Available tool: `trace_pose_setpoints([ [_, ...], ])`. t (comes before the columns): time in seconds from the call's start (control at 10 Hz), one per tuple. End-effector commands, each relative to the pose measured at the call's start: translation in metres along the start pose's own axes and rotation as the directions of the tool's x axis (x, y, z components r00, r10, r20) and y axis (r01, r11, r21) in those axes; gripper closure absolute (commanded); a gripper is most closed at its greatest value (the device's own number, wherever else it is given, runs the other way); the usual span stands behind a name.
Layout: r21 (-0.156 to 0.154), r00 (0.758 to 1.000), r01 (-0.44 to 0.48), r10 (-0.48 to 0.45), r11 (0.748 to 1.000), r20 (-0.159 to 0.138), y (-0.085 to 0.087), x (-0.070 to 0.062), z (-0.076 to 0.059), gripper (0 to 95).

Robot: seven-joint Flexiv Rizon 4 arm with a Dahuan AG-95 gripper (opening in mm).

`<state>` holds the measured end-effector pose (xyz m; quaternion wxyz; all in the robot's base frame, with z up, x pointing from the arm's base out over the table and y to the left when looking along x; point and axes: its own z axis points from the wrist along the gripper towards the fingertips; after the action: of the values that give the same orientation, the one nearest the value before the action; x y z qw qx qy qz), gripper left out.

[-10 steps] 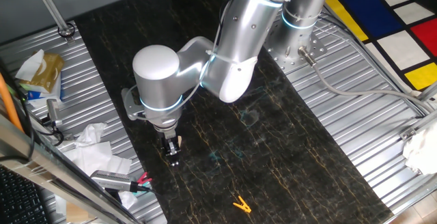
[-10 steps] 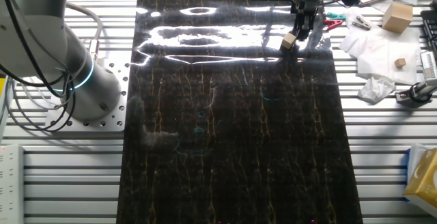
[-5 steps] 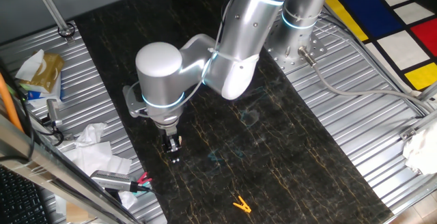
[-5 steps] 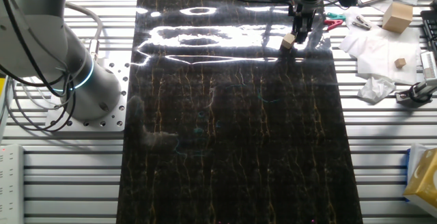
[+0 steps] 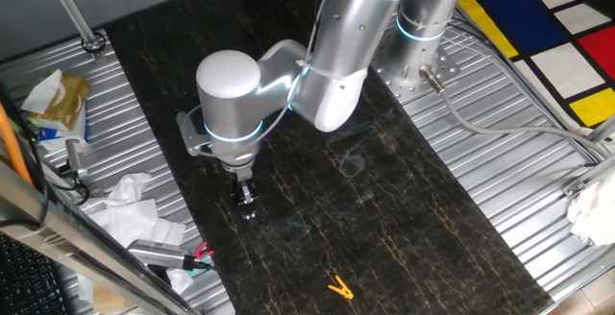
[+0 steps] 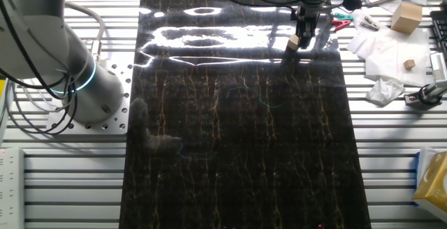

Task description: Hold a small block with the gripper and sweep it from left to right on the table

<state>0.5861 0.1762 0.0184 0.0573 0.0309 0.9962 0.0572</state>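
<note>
The narrow black two-finger gripper (image 6: 299, 40) on the silver arm with light-blue rings is clamped on the tiny pale tan wooden cube (image 6: 294, 43), held low over the long black tabletop with thin gold veins (image 5: 404, 200), close to its edge. Ribbed grey metal (image 6: 391, 152) frames the glossy slab. A yellow clip (image 5: 338, 287) lies well apart. Crumpled white paper (image 6: 380, 51) sits beside the table.

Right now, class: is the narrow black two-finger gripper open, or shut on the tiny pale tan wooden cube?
Shut on the cube: it sits pinched at the gripper tip, just above the black veined table.
</note>
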Motion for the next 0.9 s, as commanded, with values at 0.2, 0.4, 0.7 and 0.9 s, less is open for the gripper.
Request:
trace_pose_setpoints([
  [0.2, -0.030, 1.000, -0.017, 0.017, 0.999, -0.001, -0.003, 0.002, 0.000, 38.0],
  [0.4, -0.078, 0.998, -0.055, 0.054, 0.995, -0.010, -0.002, 0.002, 0.000, 38.0],
  [0.7, -0.077, 0.998, -0.068, 0.067, 0.995, -0.015, 0.005, -0.001, -0.002, 38.0],
  [0.9, -0.076, 0.997, -0.073, 0.072, 0.994, -0.019, 0.012, -0.004, -0.004, 38.0],
])
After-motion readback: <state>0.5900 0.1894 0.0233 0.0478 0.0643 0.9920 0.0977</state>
